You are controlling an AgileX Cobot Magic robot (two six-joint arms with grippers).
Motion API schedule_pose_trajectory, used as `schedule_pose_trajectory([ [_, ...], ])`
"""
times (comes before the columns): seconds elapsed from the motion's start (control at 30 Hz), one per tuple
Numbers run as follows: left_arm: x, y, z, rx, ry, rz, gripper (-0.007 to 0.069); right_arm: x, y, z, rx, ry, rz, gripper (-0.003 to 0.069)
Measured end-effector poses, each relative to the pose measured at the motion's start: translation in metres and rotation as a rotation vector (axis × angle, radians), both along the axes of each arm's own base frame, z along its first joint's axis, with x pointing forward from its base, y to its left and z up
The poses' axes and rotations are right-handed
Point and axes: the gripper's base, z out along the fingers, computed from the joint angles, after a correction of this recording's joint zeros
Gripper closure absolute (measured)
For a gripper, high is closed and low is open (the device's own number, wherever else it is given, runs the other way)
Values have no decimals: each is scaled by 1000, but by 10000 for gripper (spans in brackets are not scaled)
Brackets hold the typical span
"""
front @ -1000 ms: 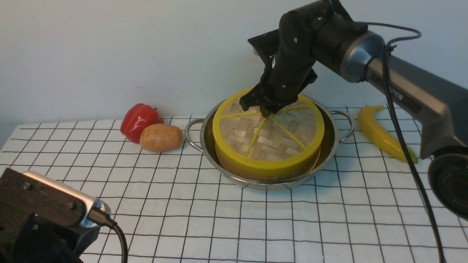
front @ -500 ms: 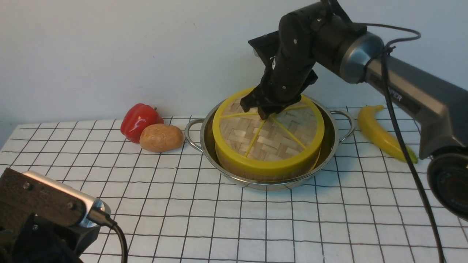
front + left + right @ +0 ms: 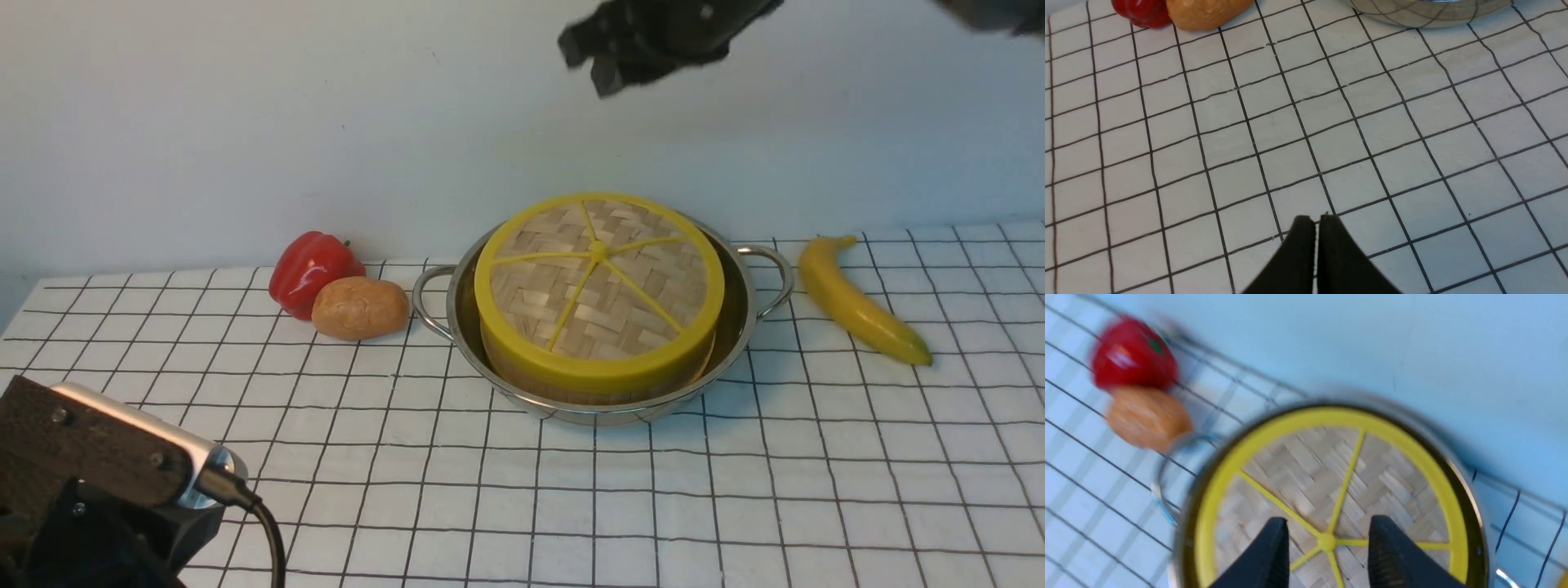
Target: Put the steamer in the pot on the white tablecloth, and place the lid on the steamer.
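Nearest to me, my left gripper [image 3: 1314,222] sits low over the white tablecloth [image 3: 735,490], its jaws pressed together with nothing between them, well apart from everything the task concerns. I have no use for it at this point, as far as I can judge.

Further out on the cloth stands the pot [image 3: 739,327], and inside it sits the steamer [image 3: 571,390]; only a strip of its bamboo wall shows under the lid [image 3: 600,286]. The lid lies flat on top, its yellow rim lined up with the basket all round, and it looks level from both the front and the right wrist views. So I reckon both parts of the job are done: basket in the pot, lid on the basket.

Beside the pot lie a potato [image 3: 360,307] and a red pepper [image 3: 310,268] on one side and a banana [image 3: 857,302] on the other, none touching it.

Highest and farthest, my right gripper [image 3: 1327,555] hangs well above the lid, jaws spread apart and empty, the centre knob visible between them. All I see left is to bring that arm home.
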Motion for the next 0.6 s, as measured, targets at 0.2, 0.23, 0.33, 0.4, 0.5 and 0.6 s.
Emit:
schedule_pose_trajectory([
  [0.2, 0, 0, 0, 0, 0, 0, 604, -99, -54, 120, 129, -279, 18, 482],
  [0.23, 0, 0, 0, 0, 0, 0, 602, -123, -67, 137, 147, -327, 20, 509],
  [0.33, 0, 0, 0, 0, 0, 0, 599, -166, -93, 148, 126, -375, 26, 585],
  [0.4, 0, 0, 0, 0, 0, 0, 592, -202, -115, 141, 80, -381, 25, 647],
  [0.5, 0, 0, 0, 0, 0, 0, 583, -228, -132, 108, 13, -315, 20, 672],
  [0.6, 0, 0, 0, 0, 0, 0, 580, -243, -140, 81, -8, -281, 24, 672],
])
